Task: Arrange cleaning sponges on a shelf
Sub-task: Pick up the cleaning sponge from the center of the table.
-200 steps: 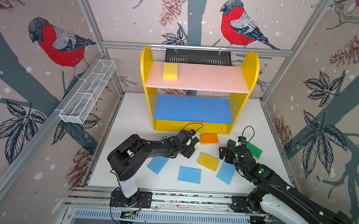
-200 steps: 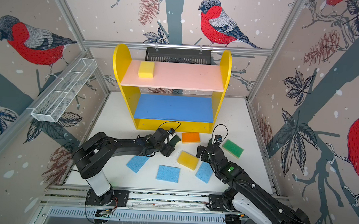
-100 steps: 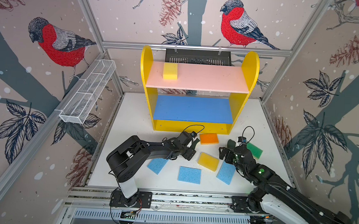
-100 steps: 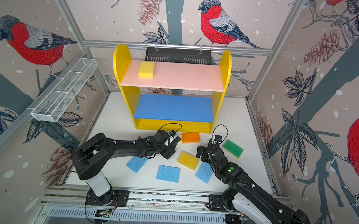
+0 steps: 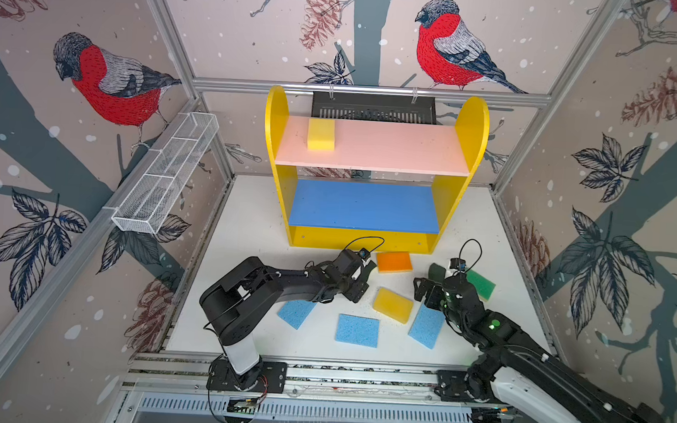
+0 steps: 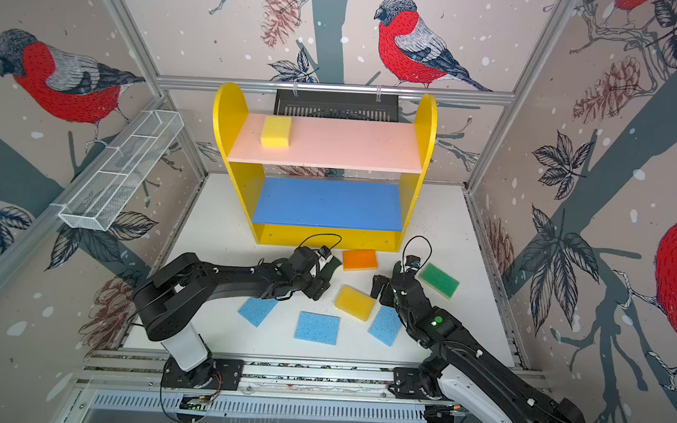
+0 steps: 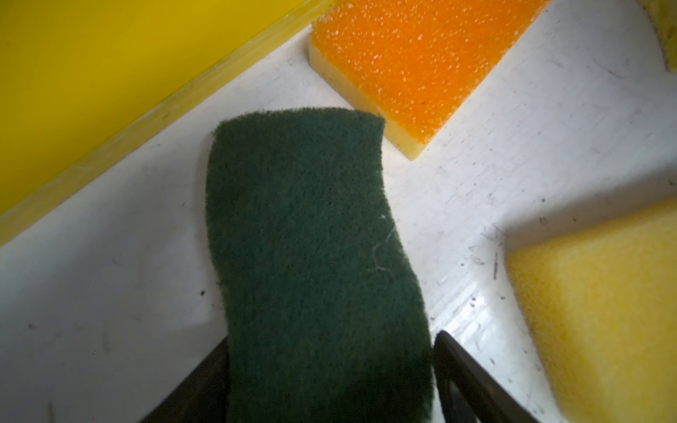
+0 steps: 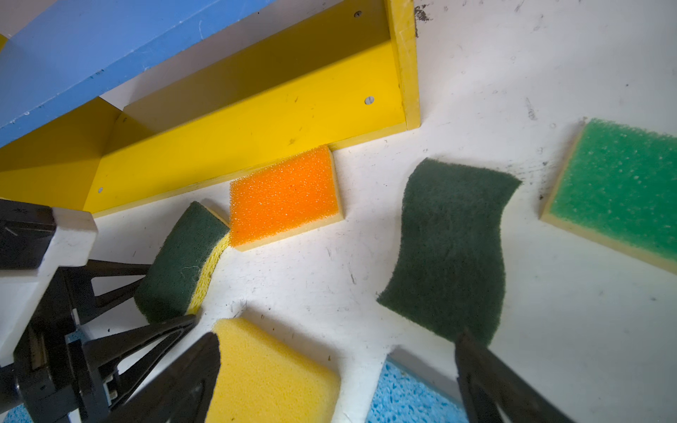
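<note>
- While one yellow block (image 5: 321, 134) already sits on the shelf (image 5: 471, 124), at the 9 o'clock end of its pink board, both top views show the rest loose on the table (image 5: 247, 223) at the shelf's 6 o'clock. These are an orange sponge (image 5: 394, 262), a green sponge (image 5: 481, 285), a second block (image 5: 392, 304), three blue sponges (image 5: 357, 330) and two dark green wavy sponges. The left gripper (image 5: 365, 280) reaches in at the orange sponge's 8 o'clock, and the right gripper (image 5: 429, 286) hovers at its 4 o'clock.
- Left wrist: the open jaws are at the two long edges of a wavy sponge (image 7: 315, 256), dark scourer face toward the camera, near the shelf and right beside the orange sponge. Taking it across the narrow waist looks right. It reads as light and soft, so it will likely squash, and it could twist out of a shallow grip.
- Right wrist: the right gripper's fingers (image 8: 183, 381) are spread wide with nothing between them. One is above the second block, and one is by the end of the other wavy sponge (image 8: 450, 252), which lies flat. The wavy sponge between the left gripper's open jaws is tilted, its yellow foam side showing. The coarse scourer should give friction while the foam yields, so a firm squeeze at mid-length seems best.
</note>
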